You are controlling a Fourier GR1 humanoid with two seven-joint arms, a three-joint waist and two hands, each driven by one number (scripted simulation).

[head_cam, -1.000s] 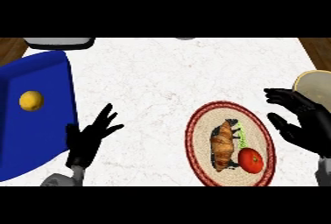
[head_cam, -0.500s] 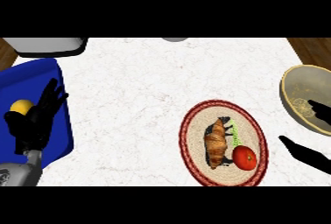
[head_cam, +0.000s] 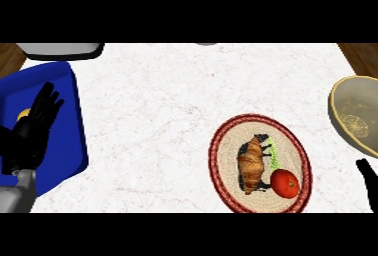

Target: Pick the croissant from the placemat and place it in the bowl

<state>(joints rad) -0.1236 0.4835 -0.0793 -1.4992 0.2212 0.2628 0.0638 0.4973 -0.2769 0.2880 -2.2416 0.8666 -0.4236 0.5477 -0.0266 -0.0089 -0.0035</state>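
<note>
A brown croissant lies lengthwise on the oval woven placemat with a red rim, right of centre. A red tomato and a green strip share the mat beside it. The tan bowl stands at the right edge, partly cut off. My left hand is open at the far left, fingers up, over the blue tray. Of my right hand only a dark finger shows at the lower right edge, below the bowl and right of the mat; it touches nothing.
A blue tray lies at the left with a yellow object mostly hidden behind my left hand. A grey container sits at the top left edge. White marble counter spans the middle.
The view has barely shifted, so the mat and bowl sit about where they did. My right hand has slid almost out at the lower right. My left hand stays open over the tray.
</note>
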